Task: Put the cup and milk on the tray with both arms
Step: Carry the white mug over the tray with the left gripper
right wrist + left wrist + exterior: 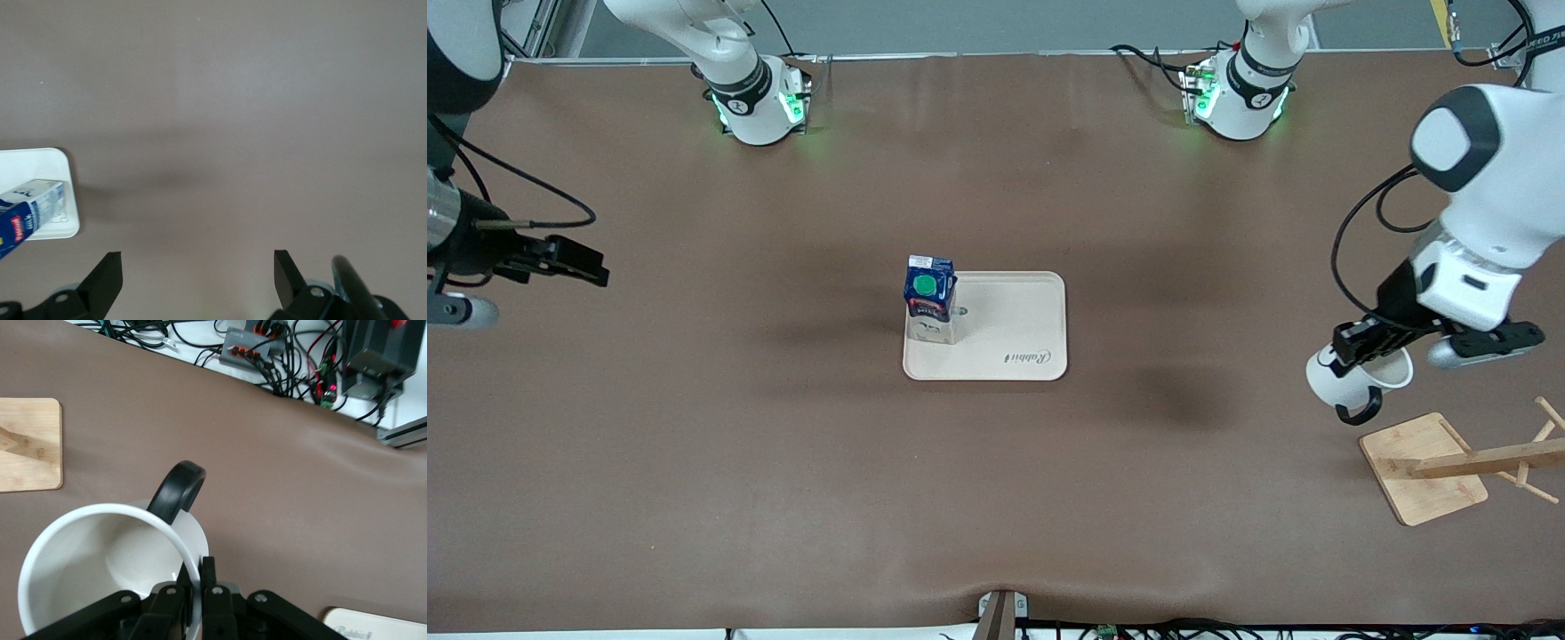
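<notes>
Wooden rack base (1423,467) lying nearest us; we are seeing the left gripper (1356,348) pinching the cup (1352,378) aloft beside it. Milk (929,298) standing on the tray (1018,329). Right gripper (583,264) moving, fingers apart.

The counter (694,444) wears a matt brown cloth-like cover. The cup (100,567) looks like glossy white ceramic with a shiny dark handle. The tray (1014,329) is smooth matt cream plastic, the milk (929,298) printed carton, the rack base (1423,467) pale bare wood.
</notes>
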`<state>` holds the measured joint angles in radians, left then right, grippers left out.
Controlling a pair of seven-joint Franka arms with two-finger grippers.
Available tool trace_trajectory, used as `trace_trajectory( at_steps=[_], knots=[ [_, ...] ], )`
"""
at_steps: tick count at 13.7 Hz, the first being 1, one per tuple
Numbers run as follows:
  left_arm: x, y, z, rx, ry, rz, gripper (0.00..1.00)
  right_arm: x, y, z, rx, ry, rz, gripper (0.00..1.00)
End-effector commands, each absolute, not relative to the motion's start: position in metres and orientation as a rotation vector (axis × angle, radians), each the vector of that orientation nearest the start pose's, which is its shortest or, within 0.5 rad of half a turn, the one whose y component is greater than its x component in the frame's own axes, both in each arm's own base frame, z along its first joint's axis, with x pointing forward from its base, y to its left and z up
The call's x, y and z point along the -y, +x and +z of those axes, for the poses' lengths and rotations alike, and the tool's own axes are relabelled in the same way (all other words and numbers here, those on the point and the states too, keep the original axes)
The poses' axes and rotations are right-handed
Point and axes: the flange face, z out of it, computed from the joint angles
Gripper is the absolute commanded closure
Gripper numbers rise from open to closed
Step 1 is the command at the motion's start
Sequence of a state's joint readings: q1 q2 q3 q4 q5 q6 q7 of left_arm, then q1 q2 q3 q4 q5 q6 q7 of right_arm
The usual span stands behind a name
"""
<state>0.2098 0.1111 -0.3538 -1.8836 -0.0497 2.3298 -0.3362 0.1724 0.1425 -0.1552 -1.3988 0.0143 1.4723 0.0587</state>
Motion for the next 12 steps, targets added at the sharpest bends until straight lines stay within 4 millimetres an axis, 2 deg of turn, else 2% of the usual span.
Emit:
trace_trajectory(
  at_steps=[1, 2, 4, 7, 10, 12],
  knots=[
    [0.144, 0.629, 0.493, 0.305, -3.161, -0.404, 1.0, 0.006, 0.524, 0.604, 0.031, -3.141, 0.081, 0.0],
    [0.165, 0.634, 0.494, 0.277, -3.129, -0.361, 1.0, 0.009, 0.512, 0.597, 0.08, -3.133, 0.1, 0.0],
    [0.209, 0.637, 0.487, 0.293, -3.118, -0.269, 1.0, 0.016, 0.512, 0.598, 0.097, -3.129, 0.09, 0.0],
    [0.27, 0.623, 0.455, 0.317, -3.128, -0.19, 1.0, 0.025, 0.523, 0.609, 0.069, -3.129, -0.028, 0.0],
    [0.332, 0.608, 0.425, 0.384, -3.133, -0.128, 1.0, 0.026, 0.541, 0.613, 0.067, -3.144, -0.064, 0.0],
    [0.373, 0.599, 0.403, 0.411, -3.134, -0.094, 1.0, 0.035, 0.55, 0.605, 0.035, -3.143, -0.043, 0.0]
  ],
)
